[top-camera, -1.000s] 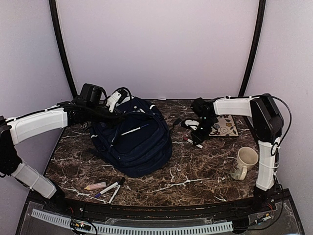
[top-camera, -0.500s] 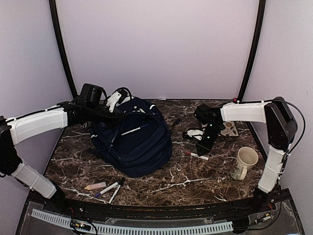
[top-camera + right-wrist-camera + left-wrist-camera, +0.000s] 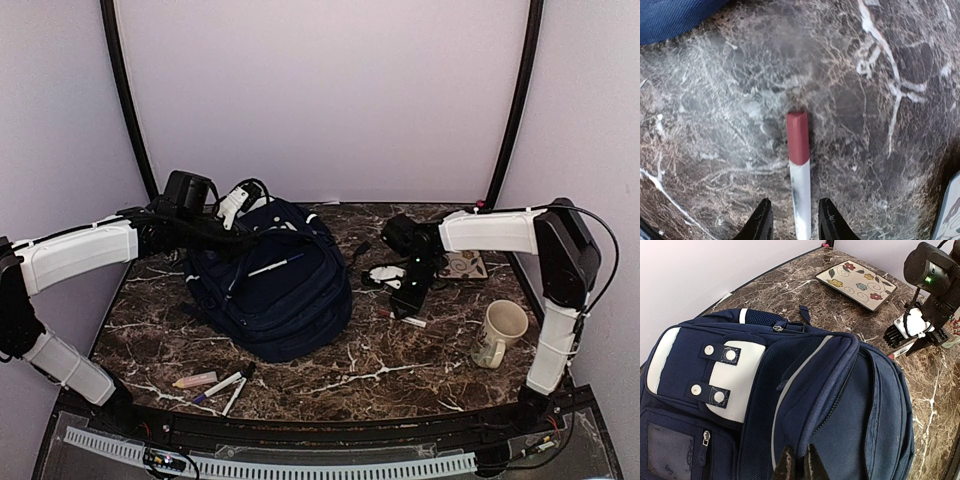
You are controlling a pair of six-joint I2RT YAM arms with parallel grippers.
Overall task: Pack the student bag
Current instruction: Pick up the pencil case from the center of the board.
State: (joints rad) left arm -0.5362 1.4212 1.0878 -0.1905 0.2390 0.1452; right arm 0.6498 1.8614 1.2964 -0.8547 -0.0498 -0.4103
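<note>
Just left of centre on the dark marbled tabletop (image 3: 400,375) we see the student bag (image 3: 275,290), a big navy backpack lying with its front pockets facing up. The left jaws are closed at the edge of its upper flap; we cannot tell whether they pinch any cloth. The right jaws stand parted over a red-capped marker (image 3: 799,165) that lies on the tabletop a little to the right of the bag. One jaw is on either side of it, and neither touches it as far as we can see.

We judge the bag soft and floppy. It will probably sag and fold rather than lift as one piece, and it looks bulky but not heavy. The cloth seems matte, not slippery. The best holds, we think, are the firmer parts: the piped seam along the zip, a zip pull, or the small carry loop (image 3: 804,312) at the top. Flat panels would likely slide out of a pinch.
</note>
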